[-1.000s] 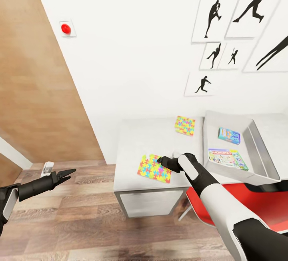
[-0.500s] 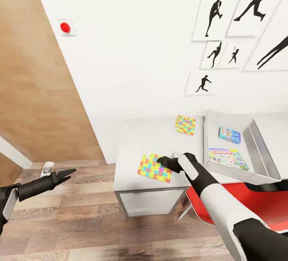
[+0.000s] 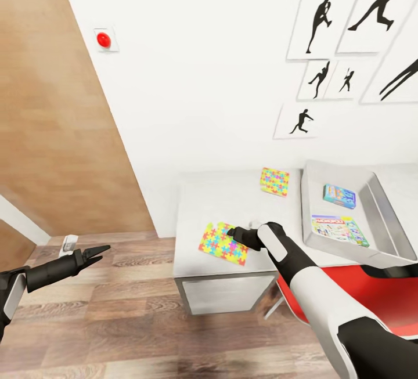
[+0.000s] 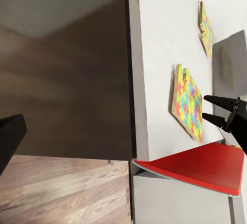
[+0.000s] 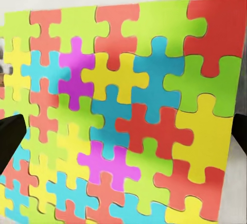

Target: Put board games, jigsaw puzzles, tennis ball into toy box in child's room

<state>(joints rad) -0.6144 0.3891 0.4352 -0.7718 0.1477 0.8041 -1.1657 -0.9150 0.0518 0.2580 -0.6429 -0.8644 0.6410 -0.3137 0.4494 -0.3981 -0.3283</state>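
**A:** What worries you from here?

**B:** The near jigsaw puzzle (image 3: 223, 244) lies flat on the white table (image 3: 232, 202), lower centre of the head view, at the table's front edge with one corner about at the lip. My right gripper (image 3: 233, 231) holds it at its right side. It's a thin slab. A grip on just one edge could let it tilt out on the lift.

**A:** How does it lie?

**B:** Nearly square, so no strong long axis. It's turned slightly on the table, so its sides don't run square with the table edge. In my right wrist view the coloured face points straight up at the camera.

**A:** And the rest?

**B:** The second jigsaw puzzle (image 3: 274, 181) sits at the back, just beside the grey toy box (image 3: 380, 193) at right of frame. Inside that are a Monopoly board game (image 3: 339, 230) and a smaller blue board game (image 3: 339, 195). My left gripper (image 3: 98, 249) hangs at lower left over the floor, fingers slightly apart, empty.
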